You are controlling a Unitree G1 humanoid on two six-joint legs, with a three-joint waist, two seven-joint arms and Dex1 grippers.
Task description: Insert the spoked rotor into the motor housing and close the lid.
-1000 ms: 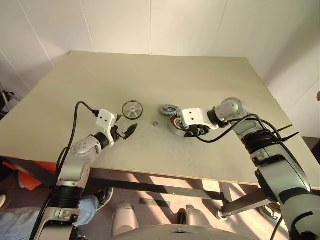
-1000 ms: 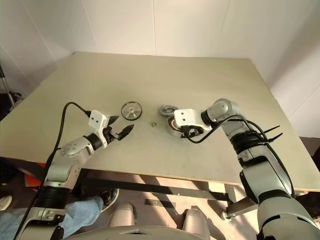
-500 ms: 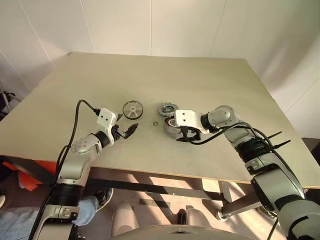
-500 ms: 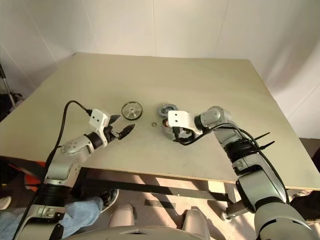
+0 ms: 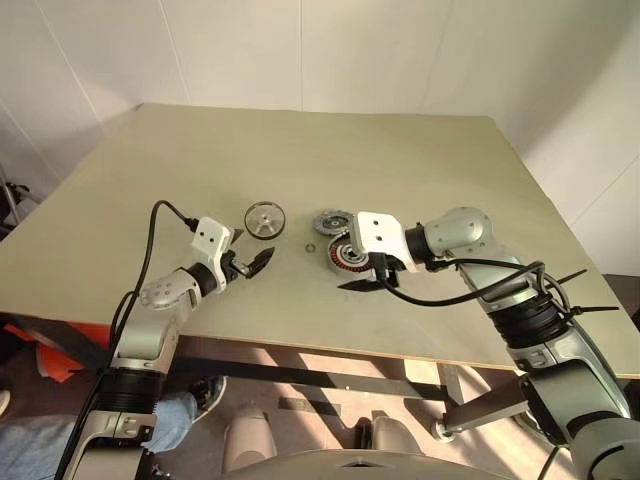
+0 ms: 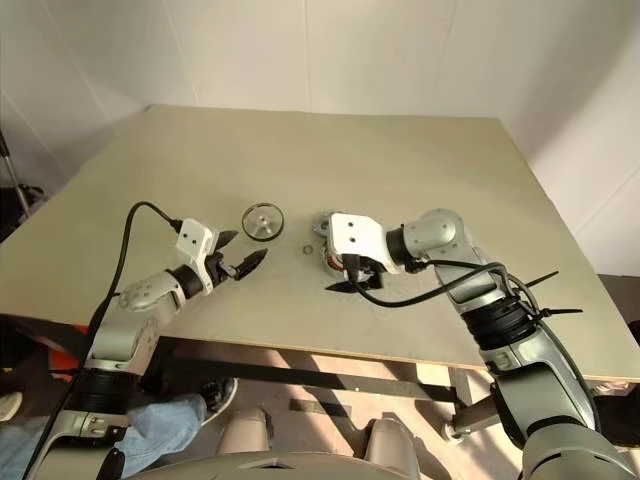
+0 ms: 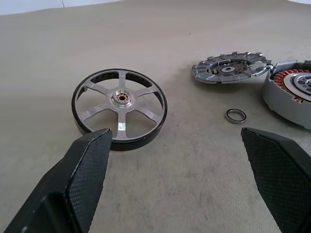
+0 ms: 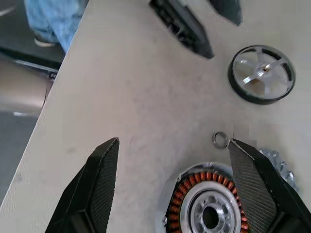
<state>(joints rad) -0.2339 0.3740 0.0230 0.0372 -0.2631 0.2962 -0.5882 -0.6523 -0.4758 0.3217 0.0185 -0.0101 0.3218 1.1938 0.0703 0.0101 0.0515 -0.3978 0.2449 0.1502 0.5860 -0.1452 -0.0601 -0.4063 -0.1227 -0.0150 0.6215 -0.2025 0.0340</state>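
The spoked rotor (image 7: 119,109), a six-spoke silver wheel with a black rim, lies flat on the table just ahead of my open left gripper (image 7: 175,133), apart from both fingers. The motor housing (image 5: 349,254) sits mid-table, its copper coils (image 8: 187,191) facing up. The lid (image 7: 231,68), a grey disc with a notched rim and dark centre, lies right behind the housing. My right gripper (image 8: 174,141) hovers open and empty above the housing's near side.
A small loose washer ring (image 7: 236,115) lies between the rotor and the housing. The tan table (image 5: 300,150) has bare room at the back and on both sides. Its near edge runs close behind both arms.
My right gripper has opened, risen off the housing and swung left towards the near edge, uncovering the coils. The left arm, the rotor and the washer ring have stayed put.
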